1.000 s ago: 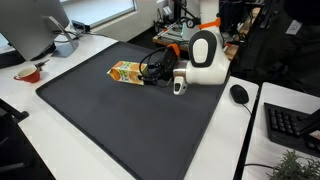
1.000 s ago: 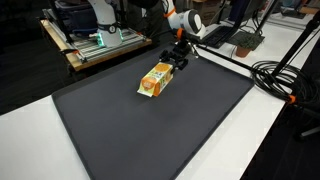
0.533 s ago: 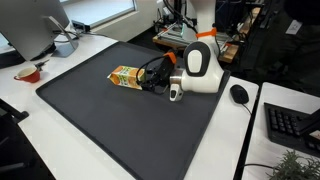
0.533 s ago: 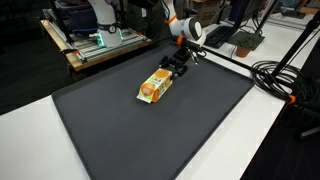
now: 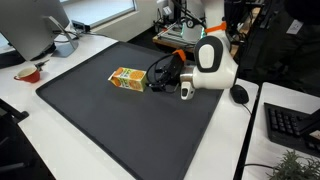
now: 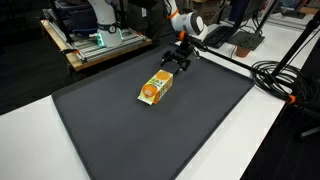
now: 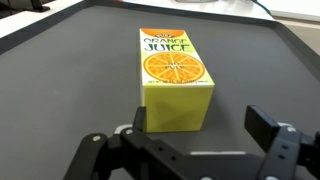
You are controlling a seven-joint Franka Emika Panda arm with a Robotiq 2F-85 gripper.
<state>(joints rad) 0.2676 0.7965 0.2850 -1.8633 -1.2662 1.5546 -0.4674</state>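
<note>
Hanging spread apart, the jaws sit beside the juice carton.

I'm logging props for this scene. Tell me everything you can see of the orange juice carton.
The orange juice carton is a small yellow cardboard box printed ORANGE JUICE above a picture of a sliced orange. It looks closed and undented and lies flat, printed face up, on the black mat. The hand is open just beyond one end, its fingers spread wider than the box, seemingly not touching it.

surface: white table | on it: black mat | on mat: juice carton lying flat
</note>
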